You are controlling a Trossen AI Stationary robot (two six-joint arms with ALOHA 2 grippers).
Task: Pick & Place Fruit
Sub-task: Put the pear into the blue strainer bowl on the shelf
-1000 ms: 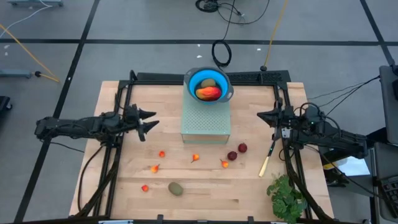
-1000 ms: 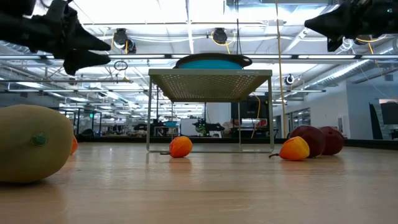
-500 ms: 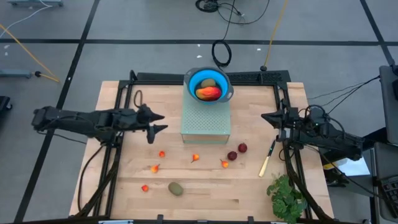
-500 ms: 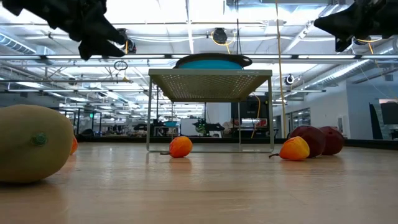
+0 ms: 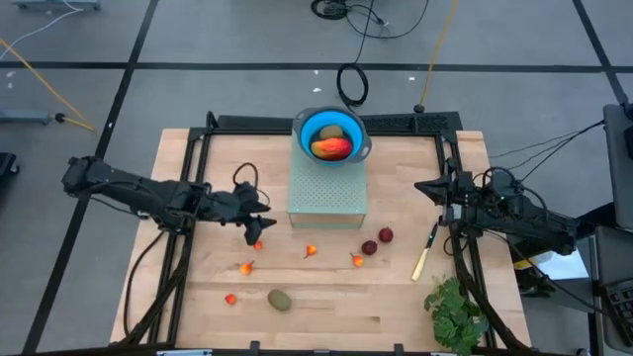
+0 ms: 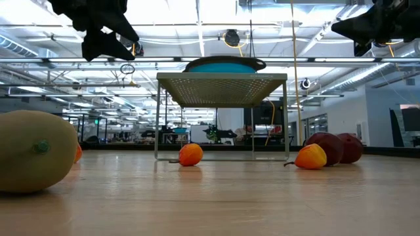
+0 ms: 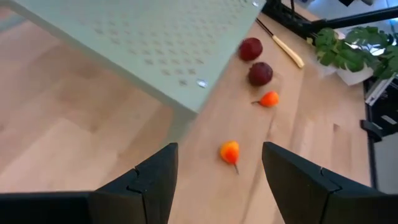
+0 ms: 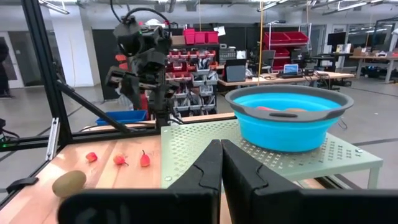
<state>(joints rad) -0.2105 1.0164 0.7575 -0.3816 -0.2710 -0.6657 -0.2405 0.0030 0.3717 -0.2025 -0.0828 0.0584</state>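
Small orange-red fruits (image 5: 257,244) (image 5: 311,250) lie loose on the wooden table, with two dark red round ones (image 5: 377,240) and a brownish-green oval (image 5: 280,299). A blue bowl (image 5: 306,123) on a perforated pale-green stand (image 5: 327,193) holds an orange-red oblong (image 5: 331,148) and a greenish oval. My left gripper (image 5: 259,220) hangs open above the table left of the stand, tipped downward, nothing between its fingers; its wrist view shows two small orange fruits (image 7: 229,152) ahead on the wood. My right gripper (image 5: 420,186) is shut, raised at the table's right side.
A yellow-handled knife (image 5: 425,252) lies right of the dark red fruits, and a leafy green bunch (image 5: 455,311) sits at the near right corner. Black frame rails border the table. Bare wood lies along the near edge.
My left gripper has swung from the table's left side toward the middle and the near edge, tipping its fingers downward and rolling. Its fingers stay apart. The fruits have not moved.
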